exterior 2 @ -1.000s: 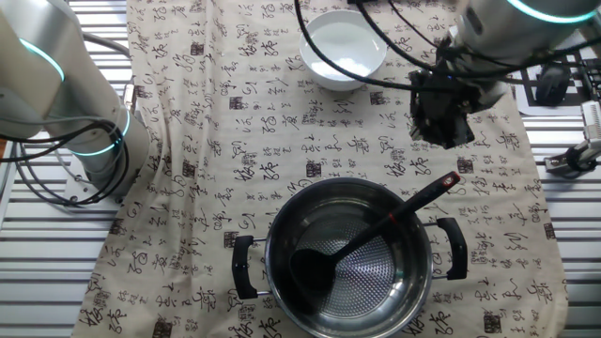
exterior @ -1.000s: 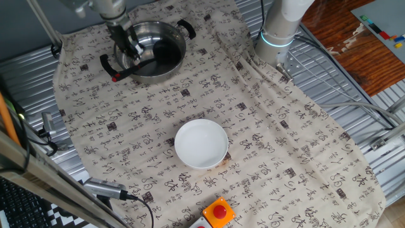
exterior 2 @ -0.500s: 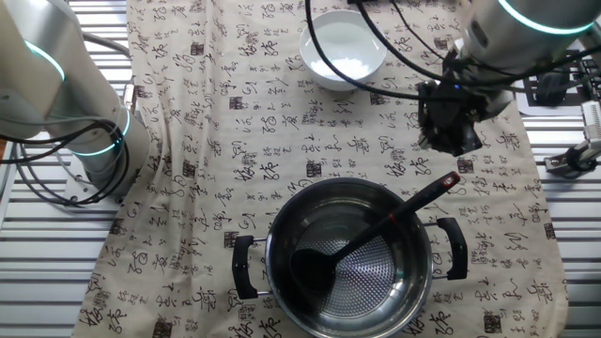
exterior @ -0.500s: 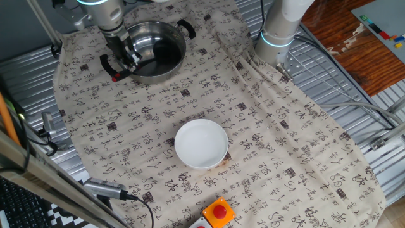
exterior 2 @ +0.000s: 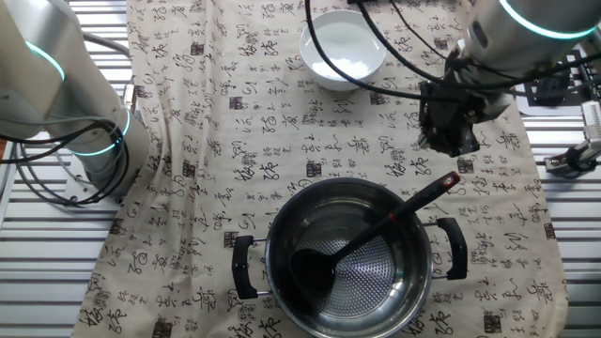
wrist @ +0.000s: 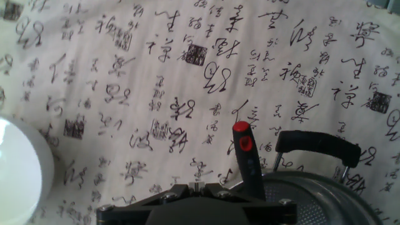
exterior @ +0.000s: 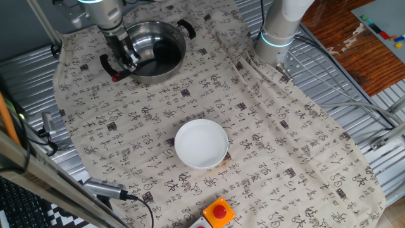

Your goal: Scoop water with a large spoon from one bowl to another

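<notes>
meanwhile the end effector (exterior 2: pixel 449 139) hangs over the ladle's handle near the steel pot (exterior 2: pixel 346 252), its fingers too hidden to tell how far apart they stand. the ladle (exterior 2: pixel 362 242) leans inside the pot, scoop on the bottom, its red end (wrist: pixel 242 137) jutting past the rim. a clean pickup likely means lining up across the handle and closing below the red end. the white bowl (exterior: pixel 201 144) sits near the counter's (exterior: pixel 285 133) middle, looking empty; the pot's contents are hard to judge.

Two high fixed cameras face each other across the table — both show the steel pot (exterior: pixel 154 49) and white bowl (exterior 2: pixel 343 47). The hand camera looks down closely, seemingly near the pot's rim.
</notes>
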`<state>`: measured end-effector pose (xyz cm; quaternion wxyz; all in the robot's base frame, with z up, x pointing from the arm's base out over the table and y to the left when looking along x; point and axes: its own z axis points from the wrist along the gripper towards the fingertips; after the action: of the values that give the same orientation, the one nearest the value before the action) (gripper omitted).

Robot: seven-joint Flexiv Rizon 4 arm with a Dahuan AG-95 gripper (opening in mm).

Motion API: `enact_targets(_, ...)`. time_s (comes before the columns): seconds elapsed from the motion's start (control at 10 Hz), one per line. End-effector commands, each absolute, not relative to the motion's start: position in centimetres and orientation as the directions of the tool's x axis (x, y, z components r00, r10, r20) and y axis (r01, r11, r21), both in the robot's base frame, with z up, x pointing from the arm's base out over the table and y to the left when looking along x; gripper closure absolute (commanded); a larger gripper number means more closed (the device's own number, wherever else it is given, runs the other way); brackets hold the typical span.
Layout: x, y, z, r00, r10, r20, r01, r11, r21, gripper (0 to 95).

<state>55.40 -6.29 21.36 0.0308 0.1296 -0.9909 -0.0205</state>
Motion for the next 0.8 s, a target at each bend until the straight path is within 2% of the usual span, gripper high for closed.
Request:
enact_targets(0.1, 55.3, -6.3, 21.4, -0.971, -0.233, 0.050, -0.230, 0.972, 0.050, 95.0)
enact_targets(0.3, 55.7, -5.8, 21.3, -0.975, -0.219, 0.045, -0.217, 0.975, 0.055, 95.0)
enact_targets(0.8, 59.4, -6.2, 19.4, -0.956, -0.293, 0.019, -0.292, 0.955, 0.048, 95.0)
